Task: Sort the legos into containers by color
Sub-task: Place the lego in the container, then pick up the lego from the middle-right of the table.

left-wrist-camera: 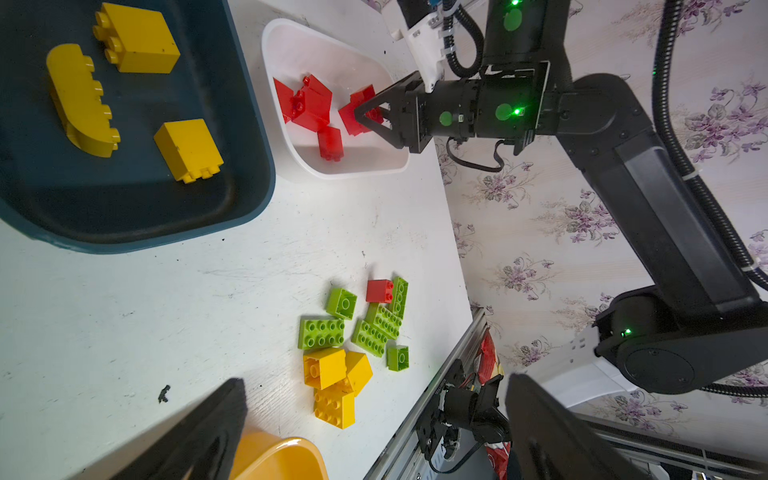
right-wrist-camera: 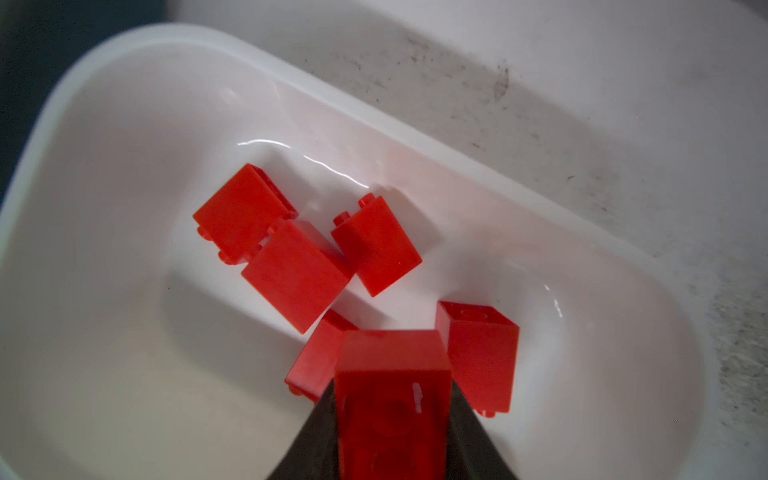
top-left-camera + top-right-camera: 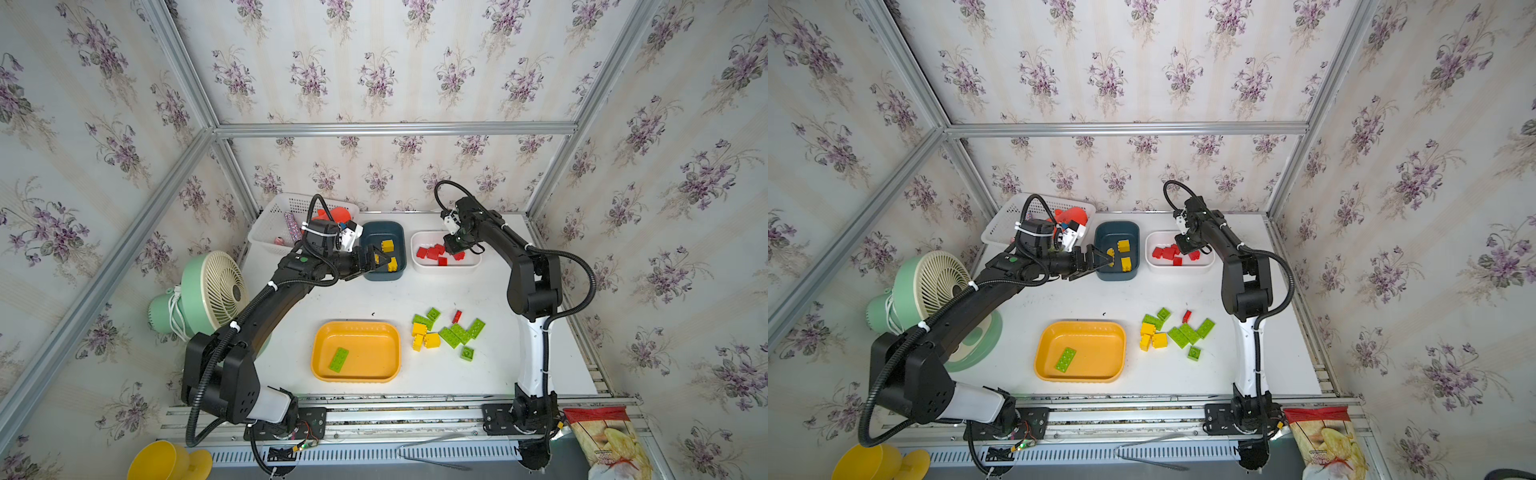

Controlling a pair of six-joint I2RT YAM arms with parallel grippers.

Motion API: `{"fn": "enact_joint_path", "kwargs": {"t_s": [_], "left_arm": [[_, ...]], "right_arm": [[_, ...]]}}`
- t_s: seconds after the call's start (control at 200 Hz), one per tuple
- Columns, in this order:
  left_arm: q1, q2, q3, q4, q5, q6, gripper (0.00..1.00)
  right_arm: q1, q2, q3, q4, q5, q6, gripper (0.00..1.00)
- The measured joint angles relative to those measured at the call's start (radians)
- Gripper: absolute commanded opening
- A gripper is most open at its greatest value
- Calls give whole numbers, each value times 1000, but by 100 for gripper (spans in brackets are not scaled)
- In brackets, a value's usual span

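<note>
right gripper (image 2: 392, 390) clamps red brick (image 2: 390, 353) over white tray (image 2: 104, 166); left gripper (image 3: 380, 257) wide, empty. pile (image 3: 451, 334) 3 o'clock of orange tray (image 3: 374, 353) unsorted.

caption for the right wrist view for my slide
Right hand holds a red brick over the white tray with five red bricks

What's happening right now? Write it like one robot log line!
right gripper: holding red brick over white tray | left gripper: open, empty, at teal tray | loose bricks left on table

The legos (image 3: 459, 332) are red, yellow and green, the trays (image 3: 374, 353) teal, white and orange, the wallpaper (image 3: 374, 75) purple-flowered.
</note>
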Motion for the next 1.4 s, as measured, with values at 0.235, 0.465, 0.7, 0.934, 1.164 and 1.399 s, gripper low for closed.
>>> {"fn": "enact_joint_path", "kwargs": {"t_s": [0.235,0.465,0.7,0.934,1.164,1.399], "left_arm": [[4,0,0,0,3,0,99],[5,0,-11,-1,7,0,99],[6,16,-13,-5,18,0,99],[6,51,11,-7,28,2,99],[6,53,13,-28,37,5,99],[10,48,16,-42,37,18,99]], "right_arm": [[0,-81,-46,-34,-15,-14,68],[29,-427,-436,43,-63,97,70],[160,-760,-851,78,-19,362,72],[249,-821,-1015,85,145,716,69],[269,-759,-1055,165,185,890,60],[272,-660,-1040,243,189,940,34]]}}
